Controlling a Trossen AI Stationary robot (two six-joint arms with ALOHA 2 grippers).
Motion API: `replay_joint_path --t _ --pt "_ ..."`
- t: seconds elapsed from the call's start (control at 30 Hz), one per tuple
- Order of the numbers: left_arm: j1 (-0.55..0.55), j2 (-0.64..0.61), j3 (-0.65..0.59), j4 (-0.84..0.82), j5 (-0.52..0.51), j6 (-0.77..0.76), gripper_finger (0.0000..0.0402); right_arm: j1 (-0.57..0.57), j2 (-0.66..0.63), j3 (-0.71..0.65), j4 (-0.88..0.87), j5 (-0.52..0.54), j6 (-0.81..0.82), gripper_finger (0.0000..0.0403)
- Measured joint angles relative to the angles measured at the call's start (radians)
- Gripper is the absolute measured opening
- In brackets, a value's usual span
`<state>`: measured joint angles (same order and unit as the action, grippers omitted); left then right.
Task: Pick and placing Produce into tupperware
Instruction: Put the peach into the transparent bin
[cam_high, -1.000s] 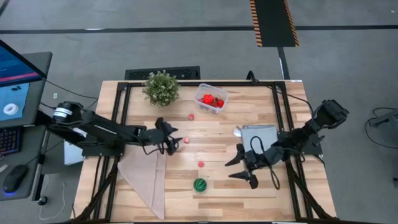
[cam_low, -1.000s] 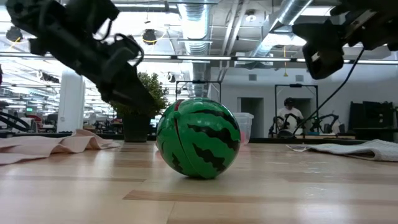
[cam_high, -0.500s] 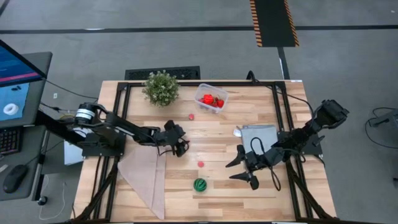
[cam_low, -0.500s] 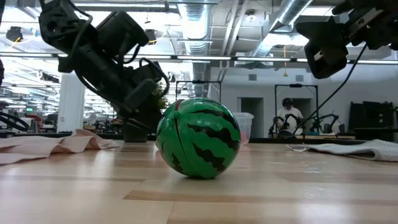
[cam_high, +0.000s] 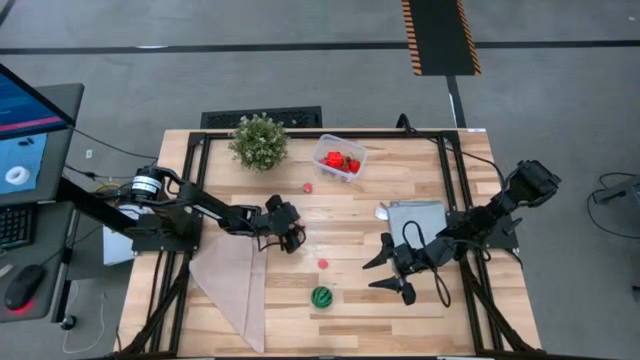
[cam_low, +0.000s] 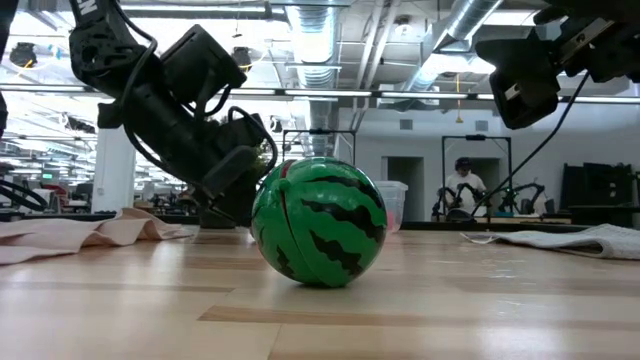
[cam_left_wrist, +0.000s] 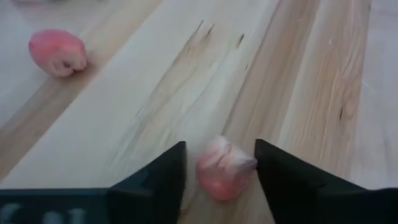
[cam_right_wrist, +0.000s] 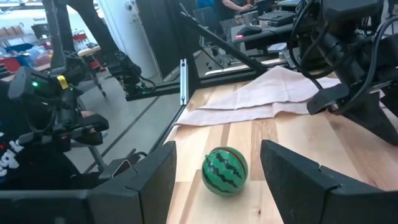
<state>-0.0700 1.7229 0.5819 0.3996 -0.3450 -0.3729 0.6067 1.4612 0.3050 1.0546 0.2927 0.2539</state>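
The left gripper (cam_left_wrist: 217, 168) sits low on the table mid-left, jaws apart and straddling a pink fruit (cam_left_wrist: 221, 167) directly between its fingers, with small gaps either side; the tub (cam_high: 339, 158) lies well beyond.

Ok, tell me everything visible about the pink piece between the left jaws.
The pink piece is a small, rounded, lumpy toy fruit, pale pink with a deeper pink underside and a matte look. It lies on the bare wood of the table, between the two fingers of the left gripper, which straddle it with narrow gaps on either side. Nothing shows it lifted. From above, the gripper hides it.
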Motion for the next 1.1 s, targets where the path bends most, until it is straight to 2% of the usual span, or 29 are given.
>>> replay_joint_path --t 0.2,0.33,0.53,0.8,0.87,0.97,1.03,1.1 --pt "0.003 0.0 0.0 0.021 -0.008 0.001 0.0092 0.0 0.0 0.0 0.0 0.0 0.0 0.0256" --pt "0.015 0.0 0.0 0.023 -0.008 0.0 0.0061 0.0 0.0 0.0 0.0 0.0 0.0 0.0256" --pt "0.018 -0.007 0.005 0.08 -0.007 0.034 0.0064 0.0 0.0 0.0 0.0 0.0 0.0 0.0256" --pt "0.071 -0.016 0.148 0.036 0.042 0.14 0.0065 0.0 0.0 0.0 0.007 0.021 0.0 0.0256" --pt "0.1 -0.016 0.193 0.034 0.079 0.162 0.0067 0.0 0.0 0.0 0.023 0.024 -0.014 0.0256" --pt "0.17 -0.016 0.254 0.011 0.202 0.178 0.0068 0.0 0.0 0.0 0.059 0.019 -0.05 0.0256" --pt "0.222 -0.016 0.295 -0.007 0.269 0.177 0.0066 -0.001 -0.001 0.0 0.063 -0.019 -0.053 0.0256" --pt "0.272 -0.016 0.333 -0.036 0.292 0.177 0.0065 0.0 -0.001 0.0 0.066 -0.066 -0.062 0.0256"
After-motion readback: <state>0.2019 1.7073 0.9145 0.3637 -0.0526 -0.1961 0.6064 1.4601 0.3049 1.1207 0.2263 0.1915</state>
